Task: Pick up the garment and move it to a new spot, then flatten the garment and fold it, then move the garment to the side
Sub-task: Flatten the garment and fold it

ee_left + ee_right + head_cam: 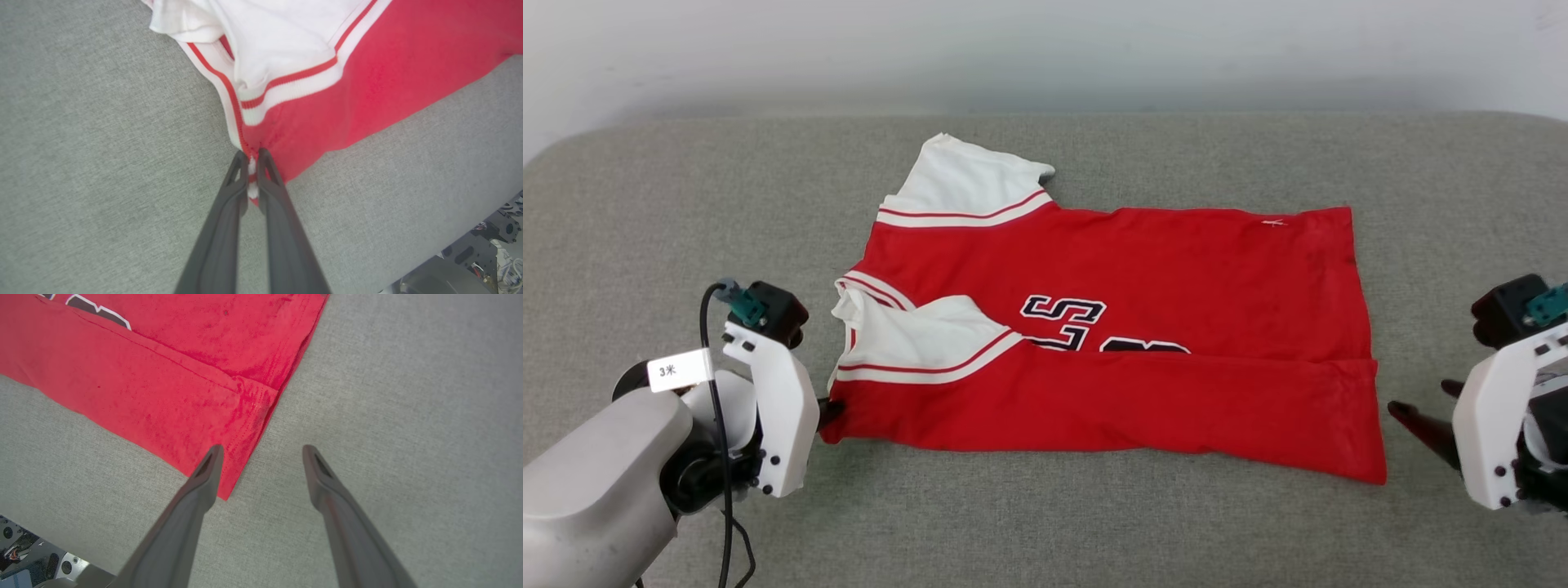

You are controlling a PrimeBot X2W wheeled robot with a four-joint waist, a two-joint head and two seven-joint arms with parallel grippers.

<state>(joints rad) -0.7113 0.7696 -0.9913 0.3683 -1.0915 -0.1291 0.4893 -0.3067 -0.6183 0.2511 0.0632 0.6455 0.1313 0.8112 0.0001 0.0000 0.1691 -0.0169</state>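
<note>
Garment lies partly folded at the middle of the grey cushion, its near edge turned over the chest letters. Left gripper is clamped on its striped-trim corner. Right gripper has its fingers apart at the near hem corner.

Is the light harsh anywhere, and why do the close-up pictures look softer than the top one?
Head view: soft, even light on the shirt, no hard shadows. Left wrist view: the left gripper blurs toward the bottom edge, cloth slightly soft. Right wrist view: the right gripper likewise blurs near the lens, cloth sharper.
</note>
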